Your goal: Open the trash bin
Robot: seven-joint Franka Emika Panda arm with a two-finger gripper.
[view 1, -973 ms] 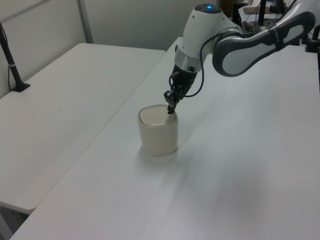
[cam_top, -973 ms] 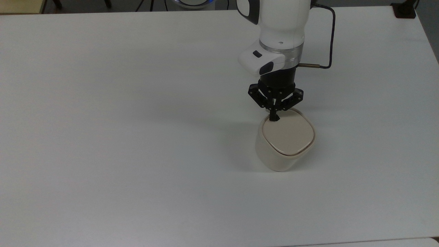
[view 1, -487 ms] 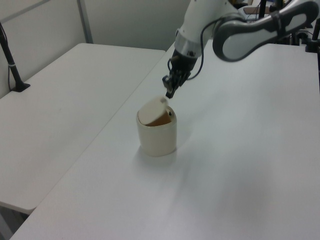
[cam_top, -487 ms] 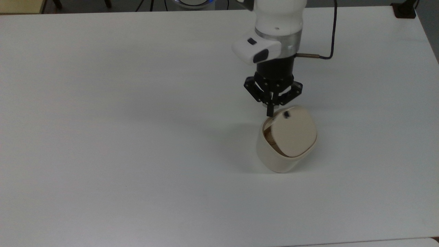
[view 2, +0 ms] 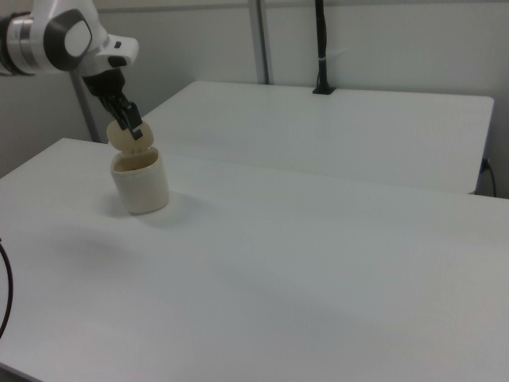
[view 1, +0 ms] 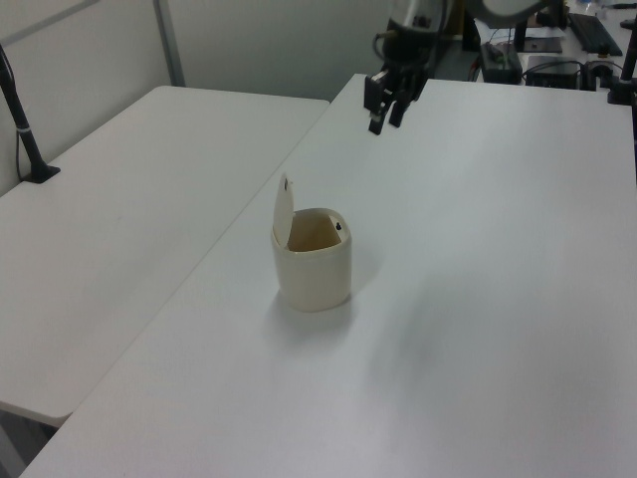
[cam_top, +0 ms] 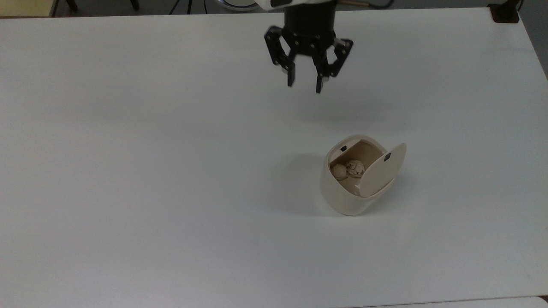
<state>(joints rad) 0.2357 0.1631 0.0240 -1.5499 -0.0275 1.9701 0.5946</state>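
On the wide white counter (cam_top: 128, 171) stands the small cream plastic trash bin (cam_top: 342, 196), its flat lid (cam_top: 381, 171) tipped upright, two crumpled paper balls (cam_top: 347, 169) inside. The black two-finger claw (cam_top: 305, 85) hangs well apart, fingers spread, empty.

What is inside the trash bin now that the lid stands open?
Inside the trash bin, the top view shows two crumpled, pale balls, like paper, side by side. The raised lid covers part of the inside, so whatever lies behind it or under the balls is hidden.
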